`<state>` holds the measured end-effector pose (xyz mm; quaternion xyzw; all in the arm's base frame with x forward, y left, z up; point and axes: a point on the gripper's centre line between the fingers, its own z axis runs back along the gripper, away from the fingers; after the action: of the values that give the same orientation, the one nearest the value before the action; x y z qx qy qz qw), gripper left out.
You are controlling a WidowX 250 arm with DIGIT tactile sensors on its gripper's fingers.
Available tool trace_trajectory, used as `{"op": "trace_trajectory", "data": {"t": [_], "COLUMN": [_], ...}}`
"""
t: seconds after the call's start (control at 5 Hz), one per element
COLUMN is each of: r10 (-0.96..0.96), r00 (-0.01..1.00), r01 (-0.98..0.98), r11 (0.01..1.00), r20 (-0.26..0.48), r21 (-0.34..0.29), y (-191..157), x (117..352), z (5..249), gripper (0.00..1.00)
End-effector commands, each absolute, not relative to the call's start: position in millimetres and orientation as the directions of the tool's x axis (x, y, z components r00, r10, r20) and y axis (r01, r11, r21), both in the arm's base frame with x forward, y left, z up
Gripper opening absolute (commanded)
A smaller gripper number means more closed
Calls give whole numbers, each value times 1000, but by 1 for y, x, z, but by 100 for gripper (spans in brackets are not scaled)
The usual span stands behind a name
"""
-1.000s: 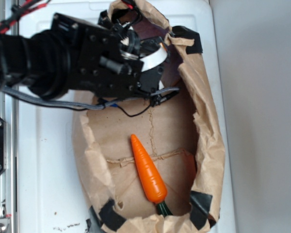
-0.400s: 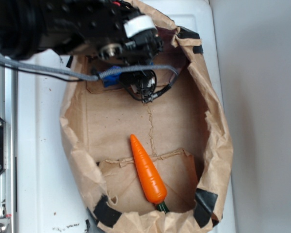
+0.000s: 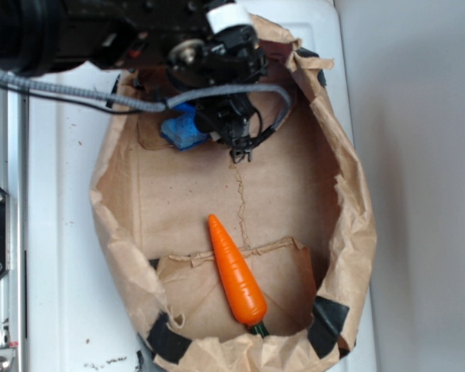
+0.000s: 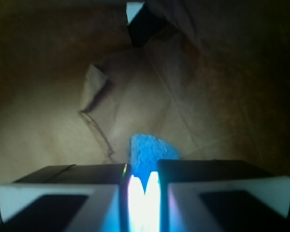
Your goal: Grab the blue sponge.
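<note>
End effector (image 4: 144, 191): near blue sponge (image 4: 152, 153) | sponge: bright blue, porous, rounded edge | inside paper bag (image 3: 349, 232)

A lab bench: white tabletop (image 3: 70, 232), metal rail (image 3: 4, 194), taped paper bag (image 3: 349, 232)

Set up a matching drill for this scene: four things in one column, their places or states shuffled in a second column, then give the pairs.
Things:
1. sponge
2. carrot
3. bag
4. tool

Places or states:
A. lies near the bag's lower end
B. brown paper, open, holding the other things
C. blue, lying on the bag's floor
D. near the blue block at the bag's upper end

Pairs: 1-C, 2-A, 3-B, 4-D
</note>
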<state>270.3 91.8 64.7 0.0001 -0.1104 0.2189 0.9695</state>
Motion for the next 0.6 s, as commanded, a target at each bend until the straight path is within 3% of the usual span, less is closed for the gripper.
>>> {"op": "trace_trajectory", "data": {"t": [0.0, 0.2, 0.4], "r10": [488, 459, 436], "r00": [843, 861, 869], "r01": [-461, -441, -431], "r11": [872, 889, 899], "r20": [225, 222, 235], "r21": [-163, -128, -76], "y": [118, 121, 129], "x": [273, 269, 267], "z": [149, 143, 126], "gripper": [0, 39, 100]}}
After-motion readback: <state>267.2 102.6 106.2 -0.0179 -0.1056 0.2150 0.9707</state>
